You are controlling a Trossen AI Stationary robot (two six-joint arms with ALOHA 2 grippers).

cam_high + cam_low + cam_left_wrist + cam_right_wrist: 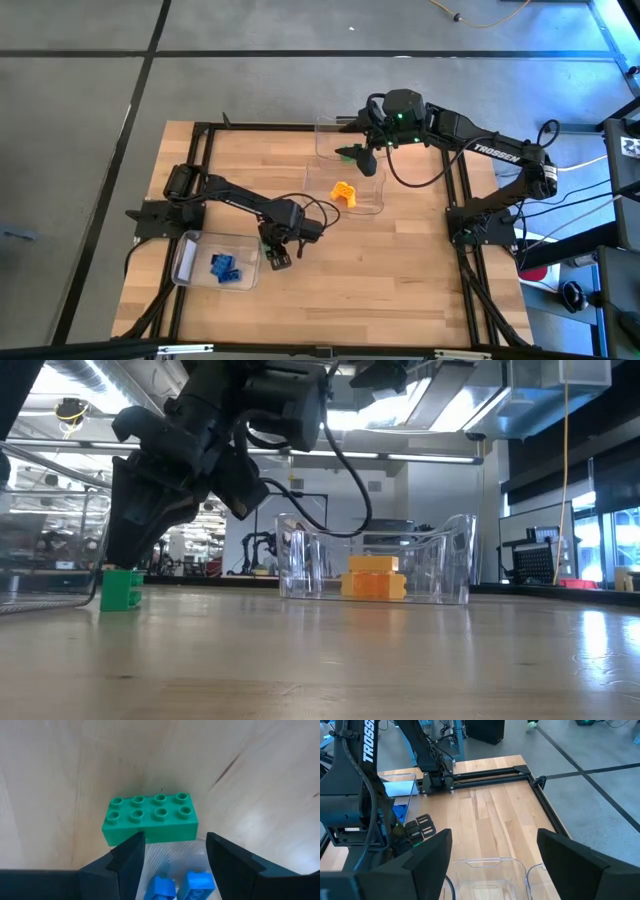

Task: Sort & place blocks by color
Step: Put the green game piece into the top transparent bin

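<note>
A green studded brick [150,817] lies flat on the wooden table, studs up, also seen as the green brick [120,588] in the low view. My left gripper [175,852] hangs open just above it, beside the near-left clear bin; in the high view my left gripper [278,258] hides the brick. Blue bricks [225,267] lie in that bin. Yellow-orange bricks [345,192] sit in the middle clear bin [440,565]. My right gripper [495,855] is open and empty, held above the far clear bin [330,130]; in the high view it is my right gripper [362,160].
The near-left bin [185,258] stands right next to the green brick on its left. The middle bin [372,200] and the far bin stand close together at mid-table. A black frame [460,200] borders the table. Bare wood [380,270] lies toward the near right.
</note>
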